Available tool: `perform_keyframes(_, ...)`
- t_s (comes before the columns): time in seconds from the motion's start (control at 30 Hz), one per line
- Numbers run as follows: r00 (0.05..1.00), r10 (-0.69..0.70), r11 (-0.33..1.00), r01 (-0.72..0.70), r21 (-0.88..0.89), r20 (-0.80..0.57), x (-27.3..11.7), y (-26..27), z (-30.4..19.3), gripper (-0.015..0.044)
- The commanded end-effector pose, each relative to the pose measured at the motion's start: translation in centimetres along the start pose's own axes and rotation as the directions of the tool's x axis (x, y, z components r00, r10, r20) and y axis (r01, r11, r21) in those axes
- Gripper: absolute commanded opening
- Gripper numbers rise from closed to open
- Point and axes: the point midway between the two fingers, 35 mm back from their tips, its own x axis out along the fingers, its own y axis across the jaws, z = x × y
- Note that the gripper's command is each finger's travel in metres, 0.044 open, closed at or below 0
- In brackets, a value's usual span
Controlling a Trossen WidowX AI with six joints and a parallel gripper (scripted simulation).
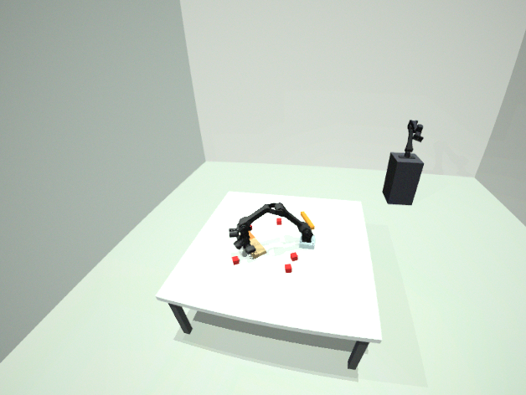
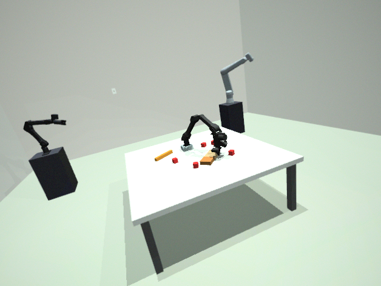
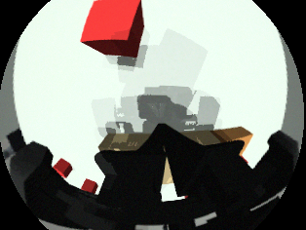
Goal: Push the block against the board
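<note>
Ext. view: orange block [image 1: 251, 234] [image 2: 207, 160] [image 3: 239, 133] is seen flat on tbl [image 2: 172, 181] [image 1: 322, 297], at near end of tan board [image 1: 257, 248] [image 2: 211, 153] [image 3: 122, 141]. Looks butted up to it; full contact + flush edge can't be confirmed. Claw [image 1: 250, 249] [image 2: 215, 151] [image 3: 161, 126] is shut, fingers together, nothing gripped, posed low by board's far end. Board partly hidden by it. Red cube [image 2: 231, 152] [image 1: 235, 260] is seen to the right, yellow bar [image 2: 163, 155] [image 1: 307, 220] well apart, left.
</note>
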Motion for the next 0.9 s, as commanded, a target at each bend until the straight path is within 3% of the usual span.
perform_keyframes(0.0, 1.000, -0.002, 1.000, 0.002, -0.004, -0.007, 0.0, 0.0, -0.7, 0.0000)
perform_keyframes(0.87, 1.000, -0.002, 1.000, 0.002, -0.005, -0.004, -0.1, -0.1, 2.8, 0.0000)
